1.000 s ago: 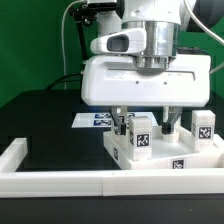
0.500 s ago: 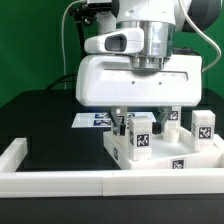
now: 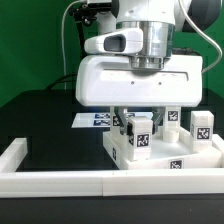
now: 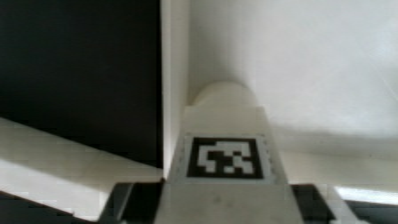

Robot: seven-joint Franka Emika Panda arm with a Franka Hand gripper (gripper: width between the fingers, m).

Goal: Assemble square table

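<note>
White leg [image 3: 141, 134] near slab [image 3: 160, 160] edge

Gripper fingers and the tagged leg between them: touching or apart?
Touching. The wrist view shows the leg wedged between both dark fingers with no gap; the exterior view agrees.

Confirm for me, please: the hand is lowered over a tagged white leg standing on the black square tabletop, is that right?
Not quite: the tabletop is white, not black; only the mat under it is black, as the exterior view shows. The rest holds: the hand is lowered over a tagged white leg standing on it.
</note>
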